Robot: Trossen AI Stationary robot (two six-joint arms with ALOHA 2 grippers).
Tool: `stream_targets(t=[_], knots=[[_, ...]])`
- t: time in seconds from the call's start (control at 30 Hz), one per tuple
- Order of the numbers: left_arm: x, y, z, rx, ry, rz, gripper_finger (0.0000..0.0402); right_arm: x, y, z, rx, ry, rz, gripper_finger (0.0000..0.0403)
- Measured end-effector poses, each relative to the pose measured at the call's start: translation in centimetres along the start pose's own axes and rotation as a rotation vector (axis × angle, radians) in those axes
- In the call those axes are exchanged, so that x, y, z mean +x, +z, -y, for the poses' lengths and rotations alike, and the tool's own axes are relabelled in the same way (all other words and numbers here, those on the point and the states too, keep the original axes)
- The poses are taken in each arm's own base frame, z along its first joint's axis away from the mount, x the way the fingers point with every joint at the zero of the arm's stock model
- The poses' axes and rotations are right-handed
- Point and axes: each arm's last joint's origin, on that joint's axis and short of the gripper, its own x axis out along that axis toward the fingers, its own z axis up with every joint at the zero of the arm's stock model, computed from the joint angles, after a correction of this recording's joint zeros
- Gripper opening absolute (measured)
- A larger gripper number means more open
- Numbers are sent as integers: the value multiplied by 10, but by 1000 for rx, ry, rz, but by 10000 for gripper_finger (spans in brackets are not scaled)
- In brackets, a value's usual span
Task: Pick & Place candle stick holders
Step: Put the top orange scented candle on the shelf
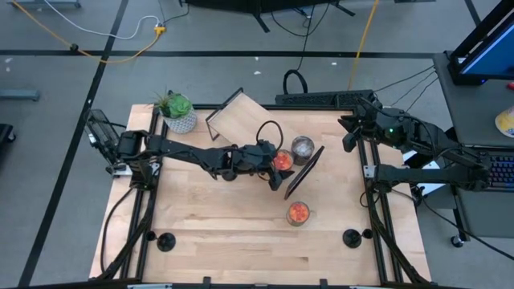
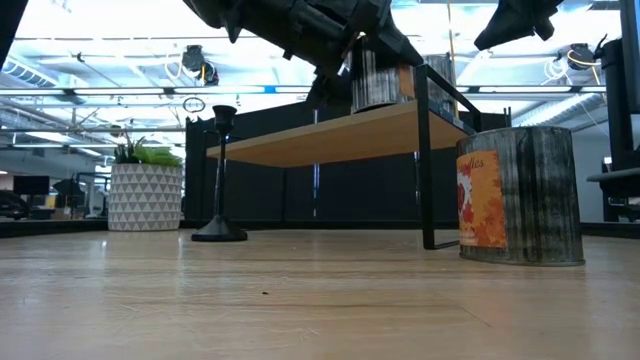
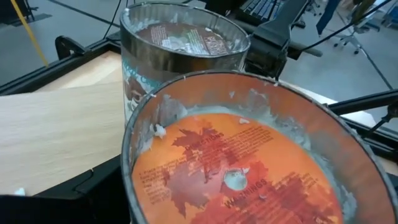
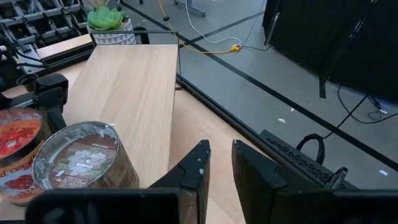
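- The pale wooden worktop [image 1: 241, 241] stands on a grey floor crossed by cables and dark tape lines.
- A candle stick holder [image 1: 166, 240] stands near the worktop's 7 o'clock corner, and a second holder [image 1: 352, 238] near the 5 o'clock corner, well apart.
- The low view shows an upright holder [image 2: 220, 180] between the plant pot [image 2: 145, 197] and the small shelf [image 2: 340, 130].
- The left tool [image 1: 277, 164] hangs near the worktop's centre, right over an orange candle tin [image 3: 242, 168]. It is open.
- A grey tin [image 1: 303, 147] sits just beside the orange one, toward 1 o'clock.
- Another orange tin [image 1: 298, 213] stands toward 5 o'clock from the centre.
- The right tool [image 4: 219, 165] waits at the worktop's 2 o'clock edge. Its fingers [image 4: 196, 168] stand a slim gap apart, holding nothing.
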Motion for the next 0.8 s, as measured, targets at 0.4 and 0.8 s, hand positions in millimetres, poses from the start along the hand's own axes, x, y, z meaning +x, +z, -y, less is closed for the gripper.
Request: stream_targets(t=[0.4,0.8], knots=[[0,10,3,47,-12,39,397,1,0,0,-1,-1,-2,59],[-8,44,3,151,1,97,397,1,0,-1,-2,-2,-3,59]])
